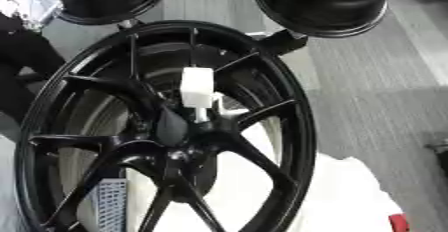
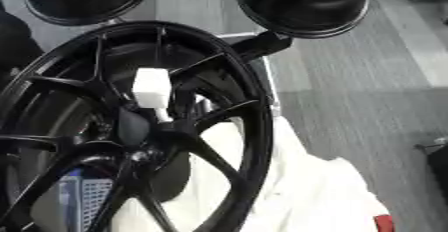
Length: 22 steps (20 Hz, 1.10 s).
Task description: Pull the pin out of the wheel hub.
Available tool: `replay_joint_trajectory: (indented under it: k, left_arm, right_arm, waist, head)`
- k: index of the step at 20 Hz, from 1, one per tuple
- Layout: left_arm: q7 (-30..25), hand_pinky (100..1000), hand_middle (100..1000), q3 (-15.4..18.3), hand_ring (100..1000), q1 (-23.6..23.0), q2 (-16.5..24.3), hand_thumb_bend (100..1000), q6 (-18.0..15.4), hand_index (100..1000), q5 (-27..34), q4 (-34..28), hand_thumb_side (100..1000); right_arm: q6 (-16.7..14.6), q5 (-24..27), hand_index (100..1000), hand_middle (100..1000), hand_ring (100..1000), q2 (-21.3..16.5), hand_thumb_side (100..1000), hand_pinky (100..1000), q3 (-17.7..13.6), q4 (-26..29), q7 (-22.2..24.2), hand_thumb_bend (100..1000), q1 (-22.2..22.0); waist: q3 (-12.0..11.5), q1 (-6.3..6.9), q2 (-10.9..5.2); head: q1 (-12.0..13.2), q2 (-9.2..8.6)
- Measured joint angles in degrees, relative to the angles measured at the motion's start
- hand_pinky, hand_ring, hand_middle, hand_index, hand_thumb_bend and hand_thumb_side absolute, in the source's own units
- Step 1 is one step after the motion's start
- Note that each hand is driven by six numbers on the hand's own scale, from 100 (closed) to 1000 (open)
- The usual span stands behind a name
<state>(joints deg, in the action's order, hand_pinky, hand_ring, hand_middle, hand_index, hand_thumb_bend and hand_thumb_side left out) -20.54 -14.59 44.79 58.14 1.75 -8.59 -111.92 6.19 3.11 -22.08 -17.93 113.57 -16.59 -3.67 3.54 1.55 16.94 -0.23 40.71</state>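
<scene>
Here, at the far left edge, a dark-clothed person [image 1: 19, 71] is standing beside the work, touching nothing. Next to that, the black wheel [image 1: 166, 131] is filling most of both views, lying flat, face up, with its spokes meeting at the hub [image 1: 175, 131]. The white pin [image 1: 198, 90] is still sitting in the hub, its blocky white head sticking out just above the centre and its thin shank running down into the hub. Behind the wheel's lower part, white cloth [image 1: 350, 196] is lying spread toward the right, with a small red thing [image 1: 398, 222] at its lower right corner. Above, two more black rims [image 1: 324, 3] are hanging at the top edge. Of the robot hands, only part of the left one is showing, at the upper left of the left view, so their fingers cannot be told.
</scene>
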Motion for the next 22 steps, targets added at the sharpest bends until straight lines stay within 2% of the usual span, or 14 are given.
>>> replay_joint_trajectory:
  k: [5,12,16,22]
  left_arm:
    - [-6.5,822,639,-5.7,753,8.7,-4.1,100,-1.0,838,-0.7,5.1,531]
    - [-13.1,824,656,-12.3,761,15.9,-7.9,100,-1.4,847,-1.4,10.9,580]
    - [-13.8,827,668,-15.5,767,17.3,-8.4,100,-0.3,865,-1.9,11.2,615]
    - [-15.2,827,669,-17.9,767,17.3,-8.4,100,3.0,873,-2.0,8.3,638]
  right_arm:
    - [0.3,0.0,682,507,577,-0.5,575,766,0.3,0.0,0.3,100,-0.4]
    - [0.5,0.0,682,507,577,-0.9,577,766,0.7,0.0,0.6,100,-0.8]
    - [0.7,0.0,682,507,577,-0.9,580,766,0.9,0.0,0.7,100,-0.8]
    - [0.9,0.0,682,507,577,-0.9,582,766,1.0,0.0,0.9,100,-0.6]
  waist:
    - [0.1,0.25,-0.35]
    - [0.0,0.34,-0.39]
    - [0.0,0.5,-0.33]
    - [0.0,0.52,0.3]
  head:
    - [0.0,-0.05]
    - [-0.9,-0.95]
    - [-1.3,-1.57]
    - [-1.5,-2.1]
